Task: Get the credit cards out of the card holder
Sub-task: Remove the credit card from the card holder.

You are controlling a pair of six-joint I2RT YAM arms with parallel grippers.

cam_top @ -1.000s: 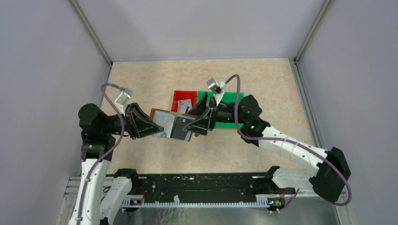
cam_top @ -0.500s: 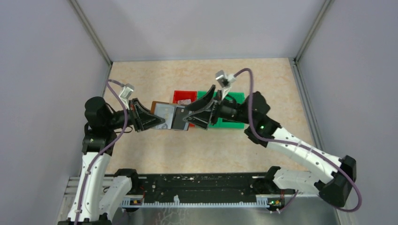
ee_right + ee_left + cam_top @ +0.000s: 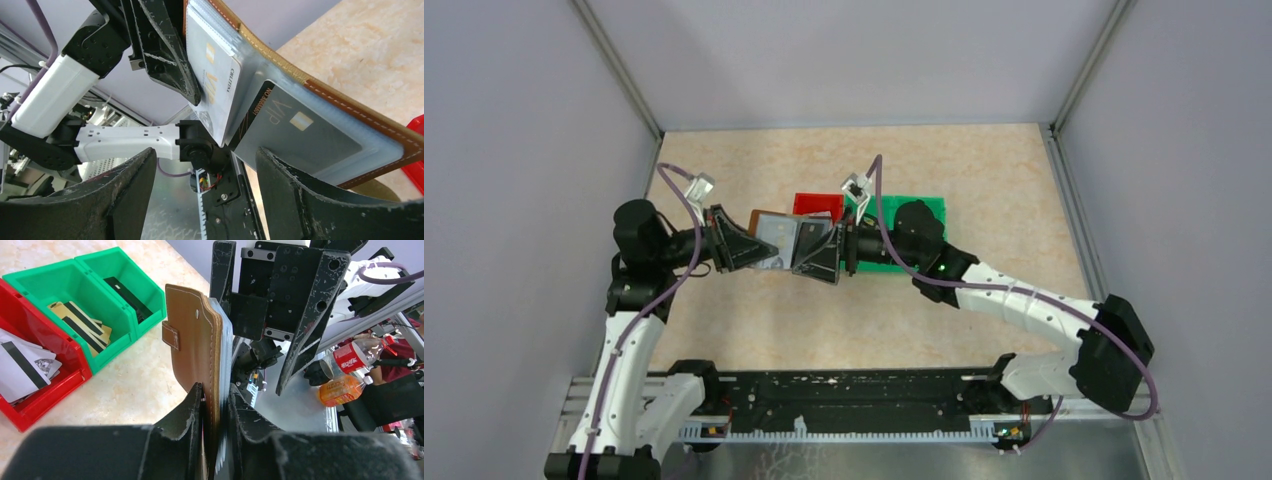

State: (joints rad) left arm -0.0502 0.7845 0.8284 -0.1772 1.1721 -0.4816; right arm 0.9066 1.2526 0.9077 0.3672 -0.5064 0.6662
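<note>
Left jaws: pinched brown leather card holder (image 3: 197, 355).
Right jaws: spread beside it.
Undone: grey plastic card (image 3: 295, 130), pale card (image 3: 215, 75) sat pocketed.

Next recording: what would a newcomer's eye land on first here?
The brown card holder is held open above the table between the arms, with the left end effector clamped on its edge. The open right end effector faces the cards in its pockets. Behind, a red bin and green bin hold more.
</note>
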